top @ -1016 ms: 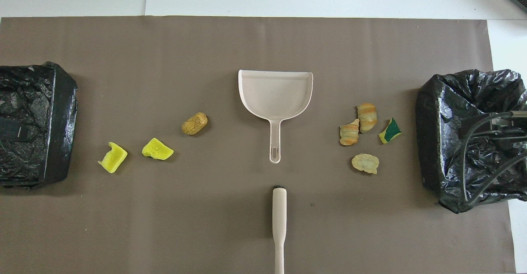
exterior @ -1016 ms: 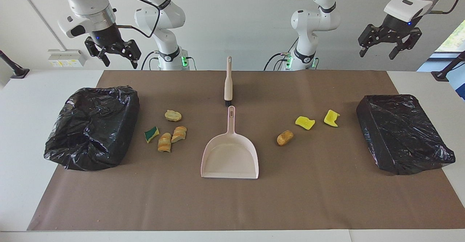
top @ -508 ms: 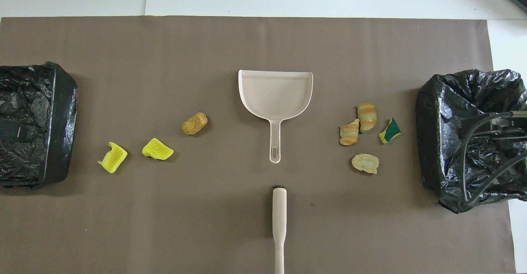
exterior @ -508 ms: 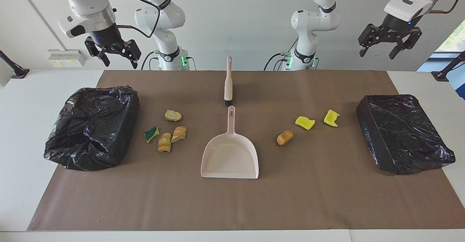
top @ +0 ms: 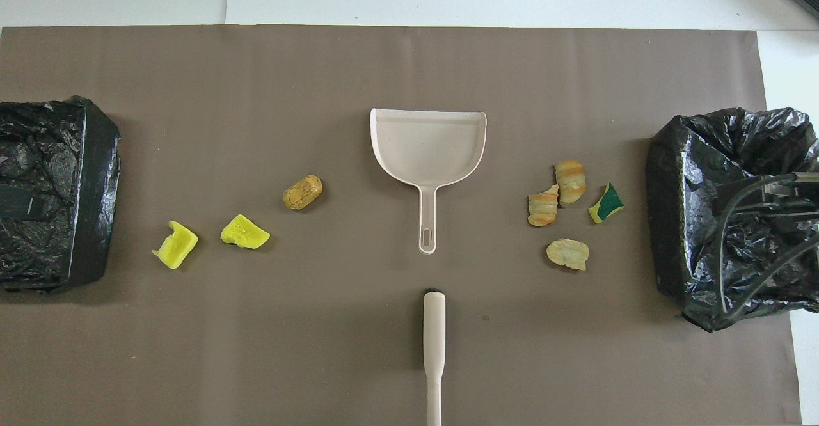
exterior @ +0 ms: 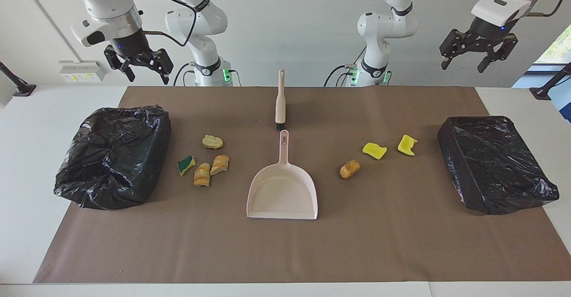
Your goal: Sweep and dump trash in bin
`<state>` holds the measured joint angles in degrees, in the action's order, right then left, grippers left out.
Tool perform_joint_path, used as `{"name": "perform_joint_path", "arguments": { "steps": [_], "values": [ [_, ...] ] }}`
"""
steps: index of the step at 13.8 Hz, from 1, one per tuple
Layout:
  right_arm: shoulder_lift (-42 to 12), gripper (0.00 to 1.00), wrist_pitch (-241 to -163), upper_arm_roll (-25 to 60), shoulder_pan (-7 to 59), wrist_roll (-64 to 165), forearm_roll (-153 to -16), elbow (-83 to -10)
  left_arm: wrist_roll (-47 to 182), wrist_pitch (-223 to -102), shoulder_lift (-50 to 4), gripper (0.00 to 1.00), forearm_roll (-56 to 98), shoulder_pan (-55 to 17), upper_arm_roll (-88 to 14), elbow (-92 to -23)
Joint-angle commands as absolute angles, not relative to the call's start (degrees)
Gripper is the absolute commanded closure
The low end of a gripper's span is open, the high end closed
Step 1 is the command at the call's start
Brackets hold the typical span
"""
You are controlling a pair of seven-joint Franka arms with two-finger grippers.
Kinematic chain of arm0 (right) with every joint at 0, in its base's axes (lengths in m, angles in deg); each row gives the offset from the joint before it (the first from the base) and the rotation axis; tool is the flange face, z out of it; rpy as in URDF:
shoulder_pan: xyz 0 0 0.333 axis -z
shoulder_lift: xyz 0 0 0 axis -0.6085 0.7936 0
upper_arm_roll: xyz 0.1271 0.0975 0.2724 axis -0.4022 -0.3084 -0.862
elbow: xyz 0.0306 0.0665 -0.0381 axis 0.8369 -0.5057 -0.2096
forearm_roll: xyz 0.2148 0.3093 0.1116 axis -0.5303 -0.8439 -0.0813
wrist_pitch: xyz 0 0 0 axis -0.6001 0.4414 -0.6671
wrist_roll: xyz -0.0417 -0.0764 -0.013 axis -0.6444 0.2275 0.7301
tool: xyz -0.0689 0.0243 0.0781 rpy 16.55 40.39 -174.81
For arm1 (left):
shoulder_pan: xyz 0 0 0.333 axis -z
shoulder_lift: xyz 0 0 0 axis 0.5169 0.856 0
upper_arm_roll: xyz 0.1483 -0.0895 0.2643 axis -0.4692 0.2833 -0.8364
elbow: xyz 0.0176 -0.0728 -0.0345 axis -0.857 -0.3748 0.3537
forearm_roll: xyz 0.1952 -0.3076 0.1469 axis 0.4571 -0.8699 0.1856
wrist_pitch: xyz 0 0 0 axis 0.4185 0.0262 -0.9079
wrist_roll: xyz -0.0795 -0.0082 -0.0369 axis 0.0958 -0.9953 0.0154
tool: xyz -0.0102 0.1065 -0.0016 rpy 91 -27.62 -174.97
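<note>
A pink dustpan (exterior: 282, 192) lies mid-table, its handle pointing toward the robots. A beige brush (exterior: 280, 101) lies just nearer to the robots. Toward the right arm's end lie a green-and-yellow sponge piece (exterior: 186, 164) and three tan bread-like chunks (exterior: 209, 165) beside a black-bagged bin (exterior: 113, 154). Toward the left arm's end lie two yellow scraps (exterior: 374, 150) (exterior: 407, 145) and a tan chunk (exterior: 350, 168), beside a second bagged bin (exterior: 495, 163). My right gripper (exterior: 142, 72) hangs open and empty high over the table's edge by the first bin. My left gripper (exterior: 463, 66) hangs open and empty high by the second.
A brown mat (exterior: 285, 252) covers the table between the bins. In the overhead view the right arm's cables (top: 761, 196) show over one bin (top: 678, 157). The other bin (top: 96, 176) sits at the left arm's end.
</note>
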<state>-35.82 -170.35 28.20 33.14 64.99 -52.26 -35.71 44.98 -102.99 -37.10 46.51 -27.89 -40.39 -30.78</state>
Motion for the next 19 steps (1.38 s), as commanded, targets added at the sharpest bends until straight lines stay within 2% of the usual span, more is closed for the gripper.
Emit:
{"name": "perform_joint_path", "arguments": {
  "steps": [1, 6, 10, 16, 19],
  "values": [
    [-36.9, 0.00, -172.2, 27.9, 33.6, 63.9, -53.4, -36.8, 45.6, -102.3, -38.2, 0.00, 45.7, -27.8, -40.5, -31.4],
    [-36.9, 0.00, -173.1, 27.9, 33.4, 63.9, -53.4, -37.1, 45.8, -103.3, -38.6, 0.00, 45.6, -27.7, -38.7, -32.6],
    [-36.8, 0.00, -173.3, 27.9, 33.4, 63.9, -53.4, -37.1, 46.6, -105.5, -41.1, 0.00, 45.5, -27.4, -33.9, -38.2],
    [-36.8, 0.00, -173.3, 27.9, 33.3, 63.9, -53.4, -37.1, 59.8, -113.5, -46.0, 0.00, 45.4, -14.4, -32.5, -51.5],
    [-36.8, 0.00, -173.3, 27.9, 33.3, 63.8, -53.4, -37.1, 68.0, -117.5, -46.3, 0.00, 45.4, -6.7, -32.5, -56.8]
  ]
}}
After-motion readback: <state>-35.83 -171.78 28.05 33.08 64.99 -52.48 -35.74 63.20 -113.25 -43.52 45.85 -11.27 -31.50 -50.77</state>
